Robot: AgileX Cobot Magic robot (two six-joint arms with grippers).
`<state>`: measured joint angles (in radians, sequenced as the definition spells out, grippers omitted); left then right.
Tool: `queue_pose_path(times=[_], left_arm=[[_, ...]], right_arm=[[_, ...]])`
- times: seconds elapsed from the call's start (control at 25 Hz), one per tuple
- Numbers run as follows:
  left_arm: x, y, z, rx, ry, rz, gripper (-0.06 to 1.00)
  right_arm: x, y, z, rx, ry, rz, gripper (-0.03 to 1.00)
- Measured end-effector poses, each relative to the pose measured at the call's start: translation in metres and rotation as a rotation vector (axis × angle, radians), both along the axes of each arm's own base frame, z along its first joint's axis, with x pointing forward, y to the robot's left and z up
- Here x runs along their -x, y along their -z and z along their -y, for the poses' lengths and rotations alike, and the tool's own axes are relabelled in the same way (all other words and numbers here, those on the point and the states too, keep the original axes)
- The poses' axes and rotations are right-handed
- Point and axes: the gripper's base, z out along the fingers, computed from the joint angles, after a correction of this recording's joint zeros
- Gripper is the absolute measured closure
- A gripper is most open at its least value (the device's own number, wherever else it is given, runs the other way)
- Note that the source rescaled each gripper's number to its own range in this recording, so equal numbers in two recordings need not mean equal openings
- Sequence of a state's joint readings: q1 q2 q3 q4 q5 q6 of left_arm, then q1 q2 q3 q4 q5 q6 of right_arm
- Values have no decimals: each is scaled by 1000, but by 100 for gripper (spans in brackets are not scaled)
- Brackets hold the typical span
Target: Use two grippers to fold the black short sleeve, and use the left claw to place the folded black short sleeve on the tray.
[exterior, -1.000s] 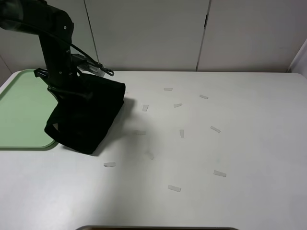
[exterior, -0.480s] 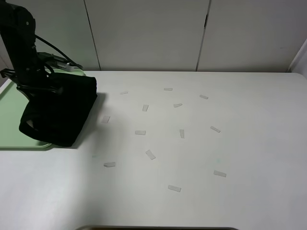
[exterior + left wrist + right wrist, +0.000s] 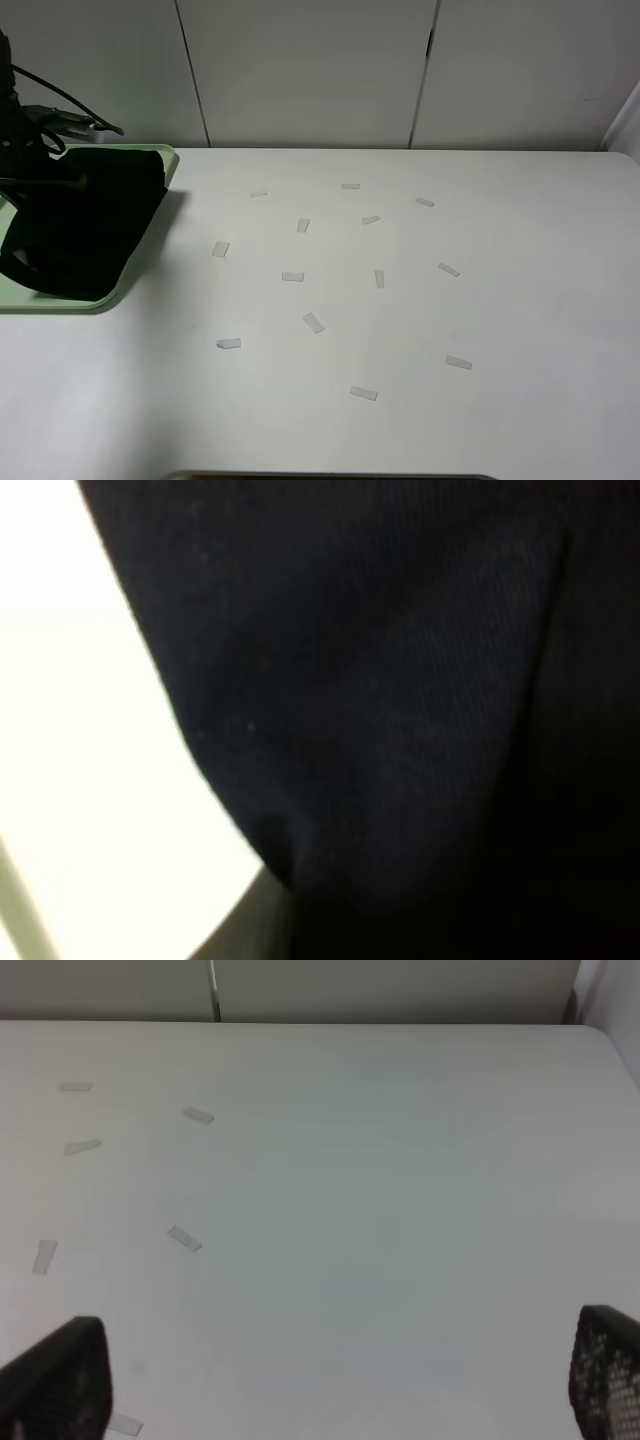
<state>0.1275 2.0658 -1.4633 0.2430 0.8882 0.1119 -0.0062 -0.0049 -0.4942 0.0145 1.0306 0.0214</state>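
The black short sleeve (image 3: 80, 225), folded into a dark bundle, hangs from my left arm (image 3: 14, 120) at the far left. It covers most of the pale green tray (image 3: 168, 168), and I cannot tell whether its lower edge touches the tray. The left jaws are hidden behind the cloth, which stays gathered at the arm. In the left wrist view black fabric (image 3: 400, 730) fills most of the picture. My right gripper (image 3: 330, 1375) is open, its fingertips (image 3: 55, 1375) far apart above bare table. It does not appear in the exterior high view.
Several small white paper strips (image 3: 292, 276) lie scattered over the middle and right of the white table (image 3: 520, 300). A white panelled wall runs behind the table's far edge.
My left arm has carried the black short sleeve leftward, from the table beside the tray to over the tray. The strips it hid now show. The right gripper has not moved.
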Motion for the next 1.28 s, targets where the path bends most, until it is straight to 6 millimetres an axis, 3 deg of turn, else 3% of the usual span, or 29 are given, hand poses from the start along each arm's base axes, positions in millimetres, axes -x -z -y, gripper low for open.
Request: queue_pose_path(times=[0.24,0.68,0.76,0.92,1.0,1.28], left_arm=[[1,0,-17,-4,-27,22,79],[1,0,-21,-25,-16,21,76],[1,0,-23,-27,-18,21,65],[2,0,-27,-38,-22,17,18],[3,-1,-28,-42,-23,16,3],[-4,-17,-26,2,-64,27,-5]], right_arm=[[0,0,0,0,0,0,-3],[0,0,0,0,0,0,-3],[0,0,0,0,0,0,-3],[0,0,0,0,0,0,-3],[0,0,0,0,0,0,-3],[0,0,0,0,0,0,-3]])
